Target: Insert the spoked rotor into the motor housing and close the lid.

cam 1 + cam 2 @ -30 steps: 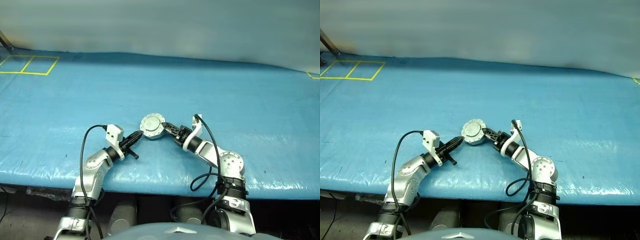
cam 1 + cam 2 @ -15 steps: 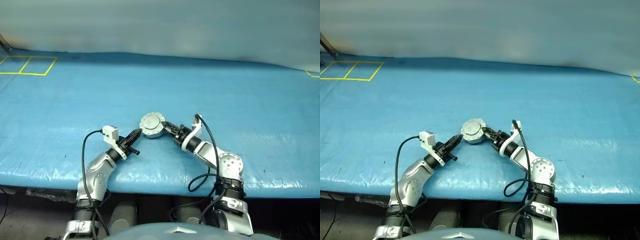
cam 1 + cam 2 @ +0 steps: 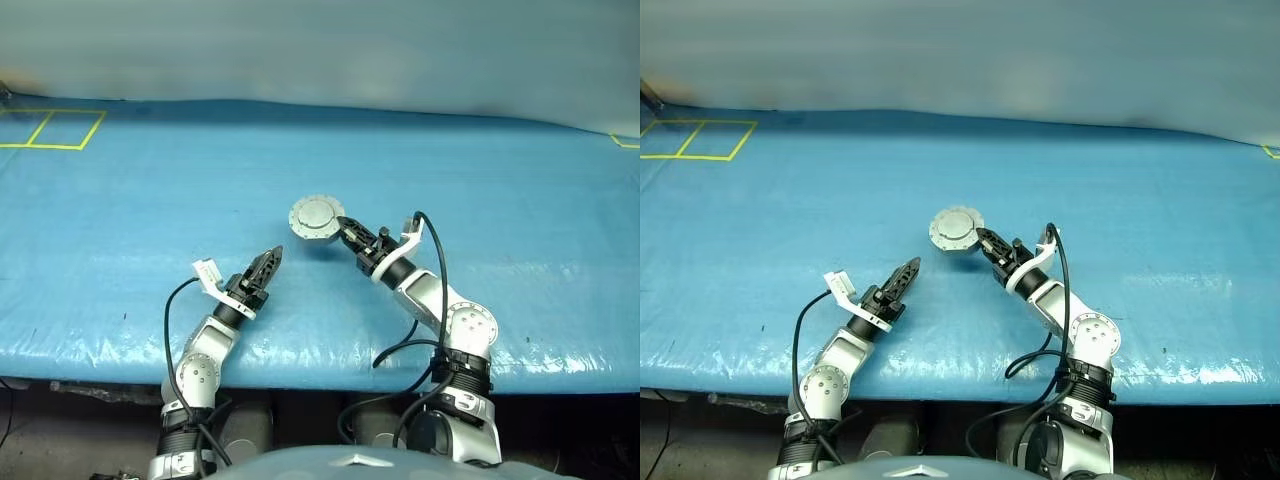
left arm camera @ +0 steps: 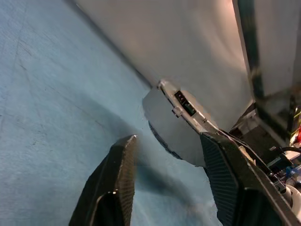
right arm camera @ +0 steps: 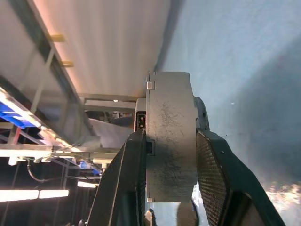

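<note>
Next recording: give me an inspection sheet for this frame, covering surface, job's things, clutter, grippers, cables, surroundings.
Surface: blue tarp-covered table, wrinkled and shiny along the near edge.
Job's things: motor housing with the lid shut on it, held off the table; spoked rotor not visible.
Clutter: nothing seen.
Grippers: right gripper shut on the motor housing, one finger on each flat face; left gripper open and empty, apart from the housing.
Cables: a black cable loops along the right arm; another black cable runs along the left arm.
Surroundings: yellow tape squares at the far left corner; yellow tape mark at the far right; pale wall behind.
</note>
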Action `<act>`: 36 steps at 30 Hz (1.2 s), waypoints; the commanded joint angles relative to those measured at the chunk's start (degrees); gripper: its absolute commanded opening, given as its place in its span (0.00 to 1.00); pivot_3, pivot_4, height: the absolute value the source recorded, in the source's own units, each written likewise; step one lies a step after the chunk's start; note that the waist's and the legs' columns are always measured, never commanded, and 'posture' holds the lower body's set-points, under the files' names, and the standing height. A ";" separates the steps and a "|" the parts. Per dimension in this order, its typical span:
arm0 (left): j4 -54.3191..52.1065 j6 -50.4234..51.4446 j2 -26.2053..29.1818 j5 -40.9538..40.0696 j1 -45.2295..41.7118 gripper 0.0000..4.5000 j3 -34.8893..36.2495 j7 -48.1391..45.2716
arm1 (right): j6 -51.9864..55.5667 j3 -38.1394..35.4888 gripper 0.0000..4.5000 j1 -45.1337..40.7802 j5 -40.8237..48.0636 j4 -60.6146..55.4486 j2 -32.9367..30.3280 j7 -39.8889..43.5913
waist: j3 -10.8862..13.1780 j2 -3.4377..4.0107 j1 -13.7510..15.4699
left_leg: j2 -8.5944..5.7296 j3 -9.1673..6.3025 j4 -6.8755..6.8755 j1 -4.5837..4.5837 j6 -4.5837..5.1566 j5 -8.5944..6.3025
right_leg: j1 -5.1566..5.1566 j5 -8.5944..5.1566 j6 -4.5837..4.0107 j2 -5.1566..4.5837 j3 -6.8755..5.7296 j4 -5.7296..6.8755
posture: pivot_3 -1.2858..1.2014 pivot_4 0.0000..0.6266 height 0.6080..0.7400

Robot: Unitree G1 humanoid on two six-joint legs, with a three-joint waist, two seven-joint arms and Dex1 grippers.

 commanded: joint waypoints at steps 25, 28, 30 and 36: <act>-0.54 15.54 -3.27 -20.59 -5.70 1.00 2.31 1.49 | 4.77 15.43 0.26 5.30 10.35 -10.77 -1.42 1.42 | 0.01 -0.02 -0.55 | 0.00 0.00 0.06 0.01 0.00 0.00 | 0.03 0.00 -0.02 0.02 0.02 0.03 | 0.52 0.24 1.00; -0.40 13.81 -3.62 -19.39 -6.10 1.00 2.22 1.36 | 4.15 15.74 0.26 5.29 10.17 -10.74 -1.77 1.37 | 0.01 -0.02 -0.57 | -0.01 0.00 0.11 0.01 0.00 0.00 | 0.05 0.00 -0.02 0.02 0.02 0.03 | 0.52 0.24 1.00; -0.59 12.63 -3.64 -18.20 -5.83 1.00 1.62 1.38 | 3.66 15.74 0.26 5.25 9.99 -10.67 -1.82 1.17 | 0.01 -0.02 -0.58 | 0.00 0.00 0.11 0.01 0.00 0.00 | 0.05 0.00 -0.01 0.02 0.02 0.02 | 0.52 0.24 1.00; -0.81 11.50 -3.59 -17.61 -4.56 0.62 0.94 1.56 | 2.51 16.11 0.26 5.43 9.95 -10.55 -1.81 0.51 | 0.01 -0.03 -0.56 | -0.01 0.00 0.11 0.01 0.00 0.00 | 0.05 0.01 -0.01 0.02 0.03 0.02 | 0.52 0.24 1.00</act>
